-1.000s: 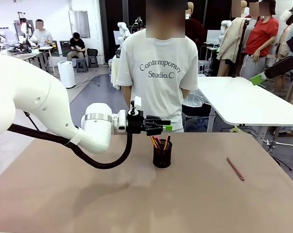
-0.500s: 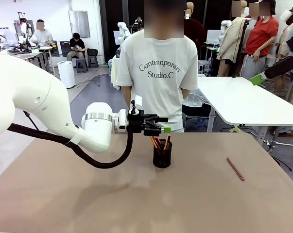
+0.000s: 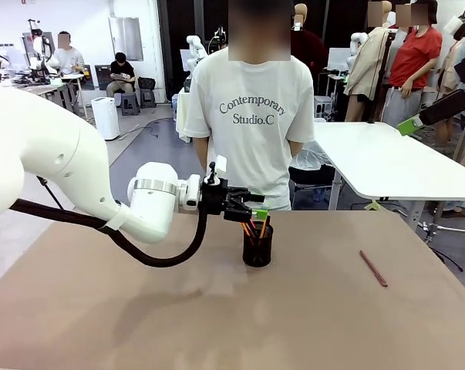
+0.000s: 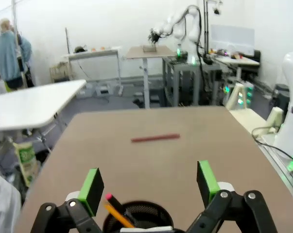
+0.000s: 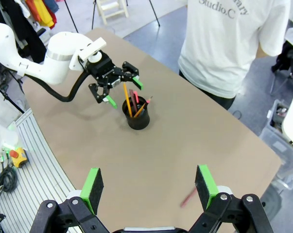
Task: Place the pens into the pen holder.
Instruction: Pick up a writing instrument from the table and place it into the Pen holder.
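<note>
Above black wire-mesh cylindrical pen holder [image 3: 257,250], left end effector [image 3: 255,215] is spread wide, empty, positioned for drop-in. Inside, orange-yellow pencils [image 5: 127,99] + black pink-tipped pen [image 4: 112,200] are propped by rim. 1 dark reddish-brown pen [image 3: 373,267] is left on brown tabletop [image 3: 139,308], well apart. Also wide, empty: right end effector [image 5: 149,187], parked high.

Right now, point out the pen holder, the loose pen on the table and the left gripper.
pen holder [image 3: 257,250]: front view, on its black mesh wall.
loose pen [image 3: 373,268]: front view, on the middle of its shaft.
left gripper [image 3: 257,206]: front view, midway between its open fingertips.
</note>
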`<state>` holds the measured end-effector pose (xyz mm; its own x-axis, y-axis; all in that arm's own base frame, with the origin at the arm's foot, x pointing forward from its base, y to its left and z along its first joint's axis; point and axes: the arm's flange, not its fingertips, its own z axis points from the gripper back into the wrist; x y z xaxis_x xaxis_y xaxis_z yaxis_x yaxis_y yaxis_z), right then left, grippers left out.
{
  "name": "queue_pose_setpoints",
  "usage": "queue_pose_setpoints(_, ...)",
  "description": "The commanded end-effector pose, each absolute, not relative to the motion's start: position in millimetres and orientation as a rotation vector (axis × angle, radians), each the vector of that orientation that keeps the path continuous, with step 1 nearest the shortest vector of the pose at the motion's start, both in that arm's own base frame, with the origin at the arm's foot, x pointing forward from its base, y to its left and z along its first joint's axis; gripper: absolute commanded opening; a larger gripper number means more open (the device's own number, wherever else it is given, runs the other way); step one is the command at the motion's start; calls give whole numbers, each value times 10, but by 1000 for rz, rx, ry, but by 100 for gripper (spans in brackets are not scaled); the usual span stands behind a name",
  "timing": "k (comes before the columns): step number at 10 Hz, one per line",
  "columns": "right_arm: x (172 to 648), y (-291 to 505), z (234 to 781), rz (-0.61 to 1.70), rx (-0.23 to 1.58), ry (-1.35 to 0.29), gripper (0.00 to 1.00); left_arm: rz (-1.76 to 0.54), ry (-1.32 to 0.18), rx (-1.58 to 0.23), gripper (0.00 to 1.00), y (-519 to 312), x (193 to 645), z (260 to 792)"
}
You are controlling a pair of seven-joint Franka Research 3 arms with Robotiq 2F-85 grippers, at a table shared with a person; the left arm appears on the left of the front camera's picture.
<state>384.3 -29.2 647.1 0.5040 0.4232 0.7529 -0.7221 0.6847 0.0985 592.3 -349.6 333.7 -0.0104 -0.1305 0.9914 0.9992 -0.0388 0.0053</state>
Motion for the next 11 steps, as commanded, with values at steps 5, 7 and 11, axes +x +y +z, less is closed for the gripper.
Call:
queue_pose_setpoints(5,3842,-291,6468,725,458,-789,100,-1467,-857,-855,100,-2620,5690,4390)
queue_pose_setpoints(7,3842,-291,6468,725,458,-789,100,-1427,-784,-765,100,-2340,5597,4739)
queue_pose_setpoints(11,3842,-291,6468,725,458,-789,100,-1256,-786,-563,100,-1811,5331,5225)
